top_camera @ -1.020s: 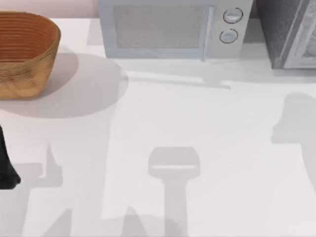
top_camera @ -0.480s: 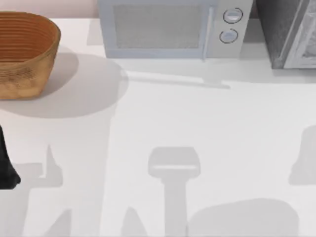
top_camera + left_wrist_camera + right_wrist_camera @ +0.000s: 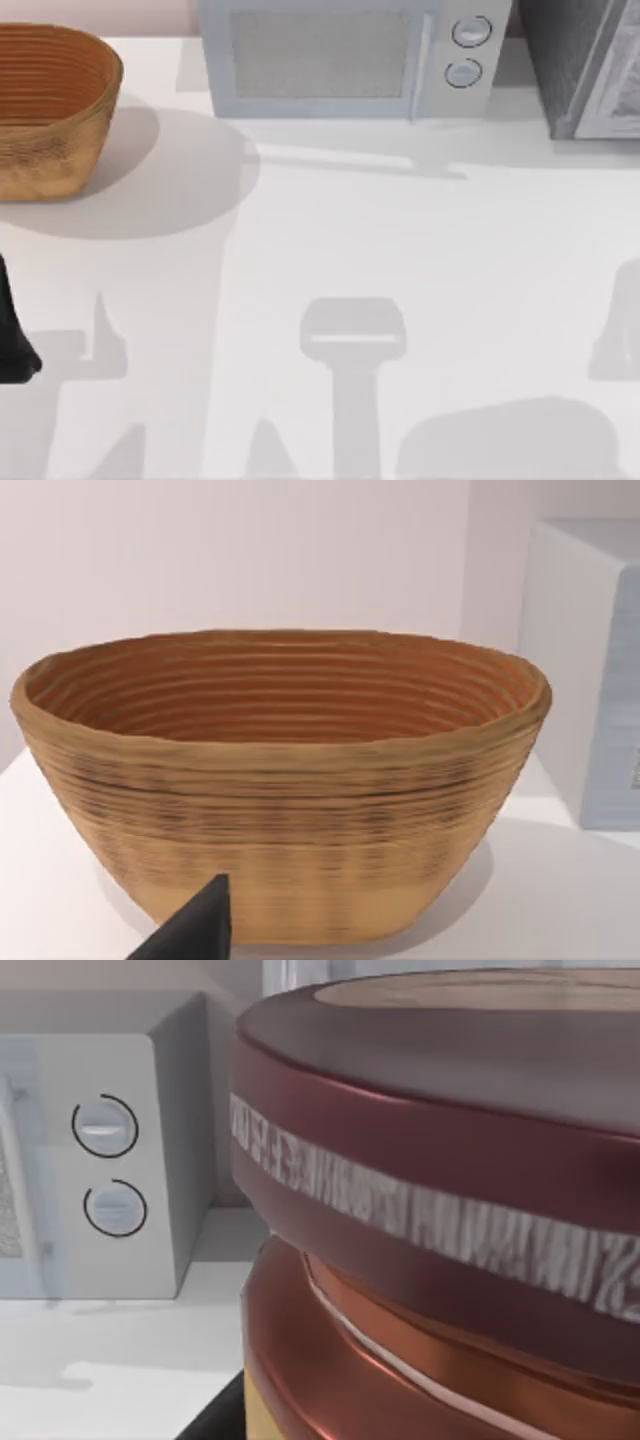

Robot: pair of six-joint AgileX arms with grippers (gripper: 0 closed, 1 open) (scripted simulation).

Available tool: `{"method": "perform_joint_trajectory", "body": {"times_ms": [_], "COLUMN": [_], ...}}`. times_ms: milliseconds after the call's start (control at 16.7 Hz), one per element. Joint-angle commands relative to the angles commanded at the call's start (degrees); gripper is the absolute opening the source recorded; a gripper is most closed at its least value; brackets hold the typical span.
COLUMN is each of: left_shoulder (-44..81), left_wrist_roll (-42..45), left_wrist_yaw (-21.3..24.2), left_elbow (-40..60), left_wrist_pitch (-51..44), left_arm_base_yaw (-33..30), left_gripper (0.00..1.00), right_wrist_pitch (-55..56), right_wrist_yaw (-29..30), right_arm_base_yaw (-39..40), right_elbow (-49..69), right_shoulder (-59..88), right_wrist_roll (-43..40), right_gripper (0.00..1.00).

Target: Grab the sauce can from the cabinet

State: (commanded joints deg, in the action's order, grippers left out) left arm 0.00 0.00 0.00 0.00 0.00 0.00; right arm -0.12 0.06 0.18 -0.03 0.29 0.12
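One can is nearest the right wrist camera: the sauce can (image 3: pixel 430 1210), its dark maroon lid tilted, a pale lettered band round the rim and a strip of yellow label low on its side. A dark sliver of the right gripper (image 3: pixel 218 1418) lies just beside the can's lower edge. Whether that gripper has closed on the can, I cannot tell. Behind the can, well apart, is the knob end of the microwave (image 3: pixel 110 1160).

At the table's (image 3: pixel 400 230) left edge the left arm (image 3: pixel 12 330) stands parked. One dark tip of the left gripper (image 3: pixel 195 932) points at the wicker basket (image 3: pixel 280 780); how wide that gripper is set I cannot tell.

From the near edge to the far row the table's middle is bare, crossed only by shadows.

Along the far edge, the basket (image 3: pixel 50 110) fills the left corner, the microwave (image 3: pixel 340 60) the middle, and the cabinet (image 3: pixel 560 60) the right corner, with a narrow gap between the two boxes.
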Motion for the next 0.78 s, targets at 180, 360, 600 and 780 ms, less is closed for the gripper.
{"method": "perform_joint_trajectory", "body": {"times_ms": [180,360,600,780], "left_shoulder": [0.0,0.0,0.0,0.0], "left_wrist_roll": [0.0,0.0,0.0,0.0], "left_wrist_yaw": [0.0,0.0,0.0,0.0], "left_elbow": [0.0,0.0,0.0,0.0], "left_wrist_pitch": [0.0,0.0,0.0,0.0], "left_arm_base_yaw": [0.0,0.0,0.0,0.0], "left_gripper": [1.0,1.0,1.0,1.0], "right_wrist_pitch": [2.8,9.61,23.35,35.67], "right_wrist_yaw": [-0.75,-2.48,-5.84,-8.84], "right_arm_base_yaw": [0.59,1.92,4.48,6.76], "right_elbow": [0.55,1.92,4.7,7.18], "right_shoulder": [3.36,11.49,27.85,42.52], "right_wrist_roll": [0.02,0.07,0.2,0.3], "right_gripper": [0.0,0.0,0.0,0.0]}}
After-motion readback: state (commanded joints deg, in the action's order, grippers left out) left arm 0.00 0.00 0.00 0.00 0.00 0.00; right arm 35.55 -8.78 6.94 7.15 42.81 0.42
